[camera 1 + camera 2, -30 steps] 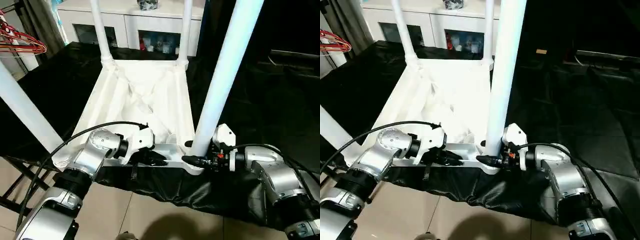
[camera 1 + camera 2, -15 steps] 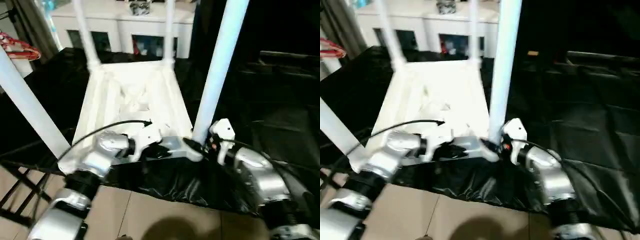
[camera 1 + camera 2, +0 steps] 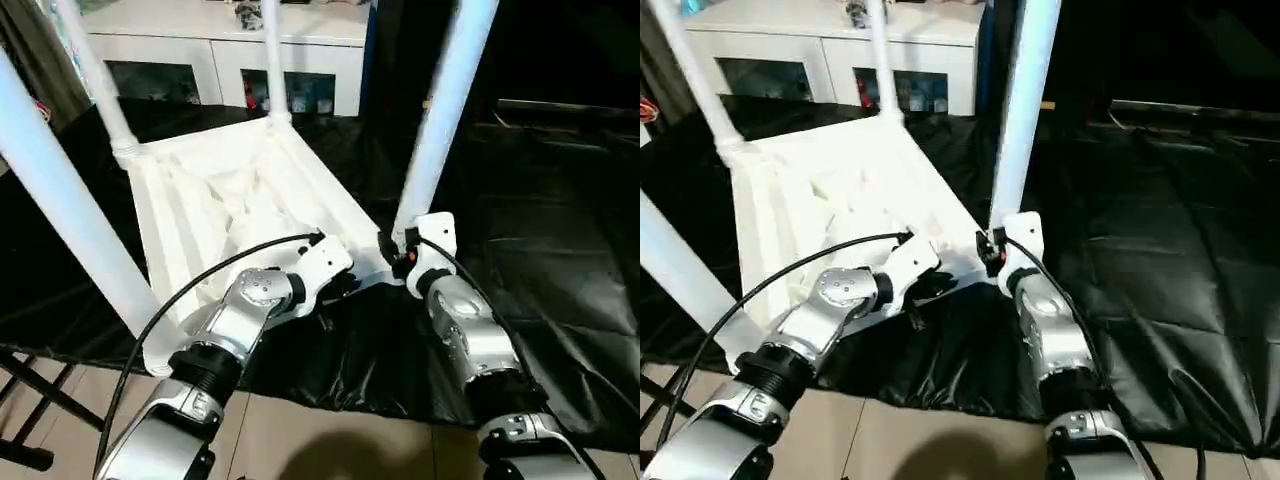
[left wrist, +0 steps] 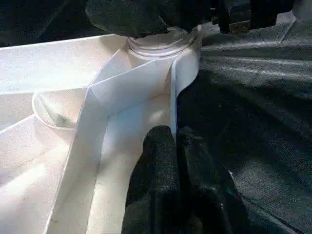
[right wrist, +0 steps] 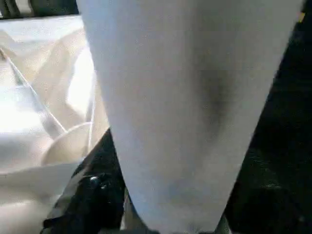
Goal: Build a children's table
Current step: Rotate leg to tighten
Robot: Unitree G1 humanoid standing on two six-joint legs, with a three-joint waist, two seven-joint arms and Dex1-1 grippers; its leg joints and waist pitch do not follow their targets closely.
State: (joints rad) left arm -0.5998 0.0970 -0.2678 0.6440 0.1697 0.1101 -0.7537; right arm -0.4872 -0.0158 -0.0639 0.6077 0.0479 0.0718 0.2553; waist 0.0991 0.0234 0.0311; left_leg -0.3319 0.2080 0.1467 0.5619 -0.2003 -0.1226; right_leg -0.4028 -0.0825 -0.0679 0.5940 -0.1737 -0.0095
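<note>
Table top [image 3: 215, 205] lies upside down on black sheet [image 3: 560, 250], four legs up. Left gripper [image 4: 178, 161] is clenched on the near rim. Right gripper [image 3: 400, 262] at near-right leg [image 3: 440, 120], 3 o'clock corner; grasp state: cannot tell. Advice: keep rim pinned, seat leg straight into socket.

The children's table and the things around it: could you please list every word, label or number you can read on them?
None can be read.
The children's table is plain white, with no print on its top or legs.
The items behind the glass doors of the white cabinet are too small and blurred to read.
</note>
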